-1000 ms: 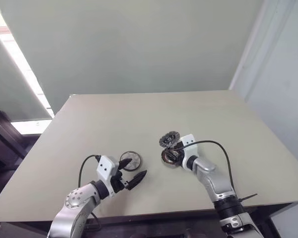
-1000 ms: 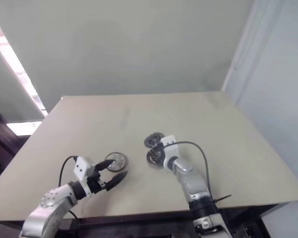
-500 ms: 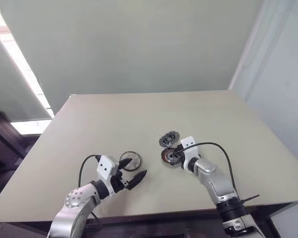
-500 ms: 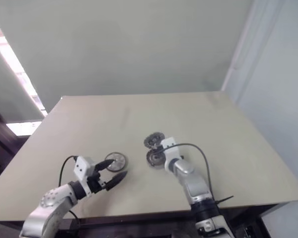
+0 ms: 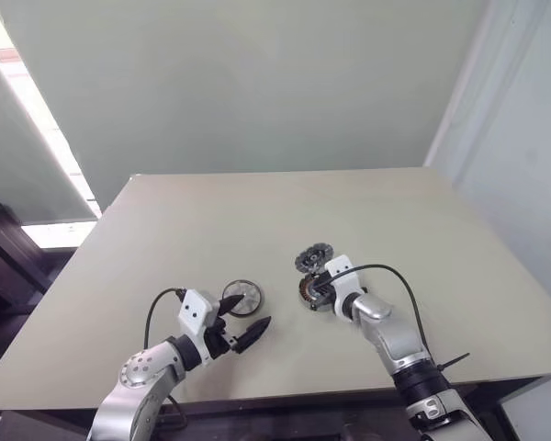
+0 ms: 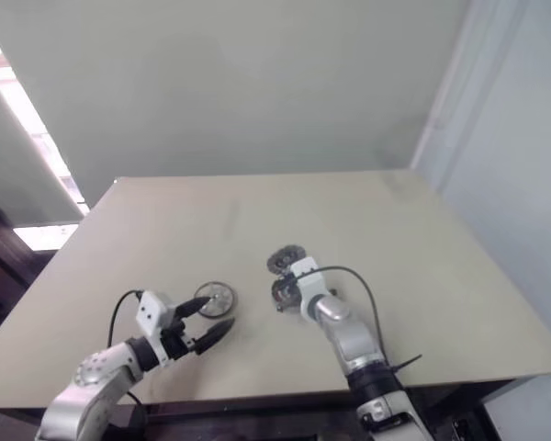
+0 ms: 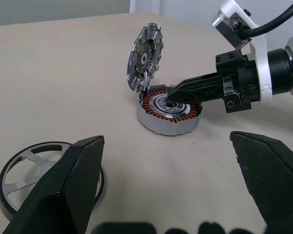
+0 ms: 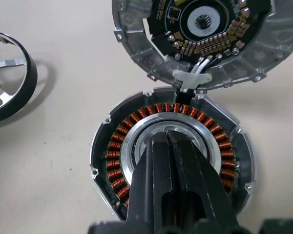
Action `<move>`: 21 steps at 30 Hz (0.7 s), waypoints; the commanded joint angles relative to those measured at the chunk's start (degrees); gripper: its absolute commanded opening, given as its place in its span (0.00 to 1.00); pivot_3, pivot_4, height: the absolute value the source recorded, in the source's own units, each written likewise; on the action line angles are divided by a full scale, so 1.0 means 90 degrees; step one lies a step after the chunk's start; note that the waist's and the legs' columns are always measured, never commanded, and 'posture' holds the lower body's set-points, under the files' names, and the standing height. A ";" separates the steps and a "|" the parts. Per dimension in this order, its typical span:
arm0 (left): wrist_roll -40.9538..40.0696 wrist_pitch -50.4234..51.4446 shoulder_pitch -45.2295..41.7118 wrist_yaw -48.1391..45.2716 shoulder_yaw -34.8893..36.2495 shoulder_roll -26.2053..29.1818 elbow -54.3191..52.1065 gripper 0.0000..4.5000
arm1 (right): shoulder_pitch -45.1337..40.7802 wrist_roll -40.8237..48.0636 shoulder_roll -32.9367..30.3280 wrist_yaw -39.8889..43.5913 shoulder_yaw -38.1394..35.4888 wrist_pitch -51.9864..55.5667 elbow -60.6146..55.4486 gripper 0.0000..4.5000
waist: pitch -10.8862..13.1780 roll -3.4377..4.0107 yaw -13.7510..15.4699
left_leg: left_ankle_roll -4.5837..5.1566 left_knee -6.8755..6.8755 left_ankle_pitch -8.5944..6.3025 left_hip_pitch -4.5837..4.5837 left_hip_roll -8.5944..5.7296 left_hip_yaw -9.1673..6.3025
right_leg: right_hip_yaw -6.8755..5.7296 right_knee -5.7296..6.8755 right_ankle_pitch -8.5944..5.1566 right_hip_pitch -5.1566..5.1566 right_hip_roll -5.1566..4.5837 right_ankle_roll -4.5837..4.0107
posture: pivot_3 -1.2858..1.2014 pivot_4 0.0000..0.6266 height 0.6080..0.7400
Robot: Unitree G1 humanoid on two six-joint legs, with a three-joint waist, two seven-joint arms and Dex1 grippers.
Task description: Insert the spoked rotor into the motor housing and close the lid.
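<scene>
My left gripper [image 5: 245, 319] hangs spread, with the rotor [image 5: 241, 298] flat just beyond it, lower centre. My right gripper [image 7: 171, 100], pressed together, pokes into the housing [image 7: 169, 113], its lid [image 7: 145, 57] hinged upright. Left arm is nearer.

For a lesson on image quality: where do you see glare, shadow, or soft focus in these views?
Left eye view: bright glare strip along the left edge. Right wrist view: the motor housing is sharp and casts a soft shadow on the table. Left wrist view: the near fingers look soft-edged; the lid is crisp.
</scene>
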 commanded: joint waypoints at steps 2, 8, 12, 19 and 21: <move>-0.0051 -0.0075 -0.0042 0.0028 0.0097 0.0007 -0.0229 1.00 | -0.0233 -0.0075 0.0059 -0.0046 -0.0006 -0.0229 0.0029 0.01 | 0.0000 0.0000 -0.0001 | 0.0000 0.0000 0.0000 0.0000 0.0000 -0.0001 | 0.0000 0.0000 0.0000 0.0000 0.0000 0.0000 | 0.52 0.00 1.00; -0.0049 -0.0083 -0.0023 0.0034 0.0102 0.0007 -0.0241 1.00 | -0.0245 -0.0134 0.0089 -0.0077 -0.0043 -0.0320 0.0098 0.01 | 0.0000 0.0000 -0.0001 | 0.0000 0.0000 0.0000 0.0000 0.0000 -0.0001 | 0.0000 0.0000 0.0000 0.0000 0.0000 0.0000 | 0.52 0.00 1.00; -0.0050 -0.0084 -0.0027 0.0046 0.0083 -0.0017 -0.0243 1.00 | -0.0292 -0.0168 0.0121 -0.0149 -0.0078 -0.0439 0.0195 0.01 | 0.0000 0.0000 -0.0001 | 0.0000 0.0000 0.0000 0.0000 0.0000 -0.0001 | 0.0000 0.0000 0.0000 0.0000 0.0000 0.0000 | 0.52 0.00 1.00; -0.0056 -0.0086 -0.0012 0.0054 0.0066 -0.0026 -0.0268 1.00 | -0.0438 -0.0189 0.0201 -0.0249 -0.0060 -0.0591 0.0421 0.01 | 0.0000 0.0001 0.0000 | 0.0000 -0.0001 0.0000 0.0001 0.0000 -0.0002 | -0.0001 0.0000 0.0000 0.0000 0.0000 0.0000 | 0.52 0.00 1.00; -0.0057 -0.0087 -0.0008 0.0055 0.0068 -0.0027 -0.0274 1.00 | -0.0468 -0.0223 0.0210 -0.0275 -0.0046 -0.0628 0.0482 0.01 | 0.0000 0.0001 0.0000 | 0.0000 -0.0002 0.0000 0.0000 0.0000 -0.0001 | 0.0000 0.0000 0.0000 0.0000 0.0000 0.0000 | 0.52 0.00 1.00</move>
